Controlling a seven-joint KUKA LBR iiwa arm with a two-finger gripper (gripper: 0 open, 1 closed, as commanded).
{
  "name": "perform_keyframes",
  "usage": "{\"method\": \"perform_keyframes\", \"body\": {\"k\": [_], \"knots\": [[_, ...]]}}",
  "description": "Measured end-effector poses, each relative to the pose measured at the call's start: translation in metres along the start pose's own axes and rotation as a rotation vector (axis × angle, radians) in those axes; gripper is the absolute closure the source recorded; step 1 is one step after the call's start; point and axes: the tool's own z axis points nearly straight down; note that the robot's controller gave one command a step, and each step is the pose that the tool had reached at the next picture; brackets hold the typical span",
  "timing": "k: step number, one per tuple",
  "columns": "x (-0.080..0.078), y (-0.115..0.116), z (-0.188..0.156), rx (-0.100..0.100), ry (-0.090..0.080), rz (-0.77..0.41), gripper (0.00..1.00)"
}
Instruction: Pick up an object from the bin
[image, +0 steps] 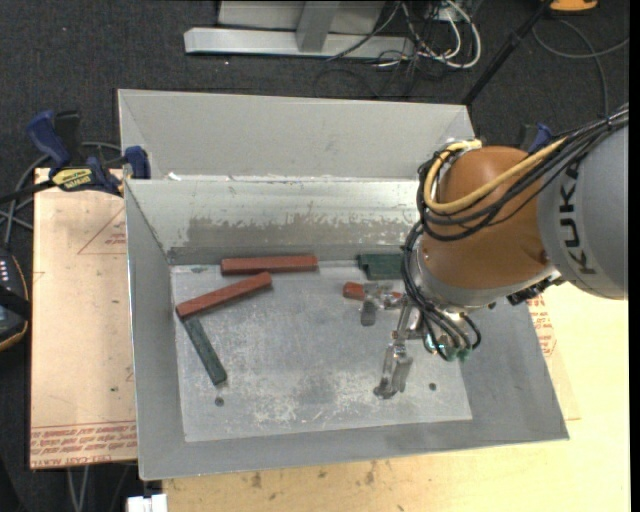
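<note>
grey metal bin (505, 390): gripper (382, 342) low at right, fingers spread wide and empty, probably ready to straddle something. small orange-red block (353, 291) sits just beside it, looks like the closest pick.

Site: robotics lab | Evidence: KUKA arm (590, 230) over grey metal bin (300, 130); loose cables (430, 40) on dark carpet floor (60, 60).

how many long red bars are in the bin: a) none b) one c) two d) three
c: one red bar lies along the back wall, and a slanted bar of the same colour lies just in front of it.
</note>
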Motion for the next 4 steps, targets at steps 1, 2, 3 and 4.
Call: {"method": "perform_keyframes", "body": {"k": [1, 2, 3, 4], "knots": [[-0.082, -0.036, 0.057, 0.002, -0.011, -0.069, 0.00], [-0.124, -0.084, 0.136, 0.001, -0.009, -0.202, 0.00], [-0.125, -0.082, 0.132, 0.001, -0.012, -0.203, 1.00], [-0.126, -0.031, -0.032, 0.001, -0.021, -0.184, 1.00]]}}
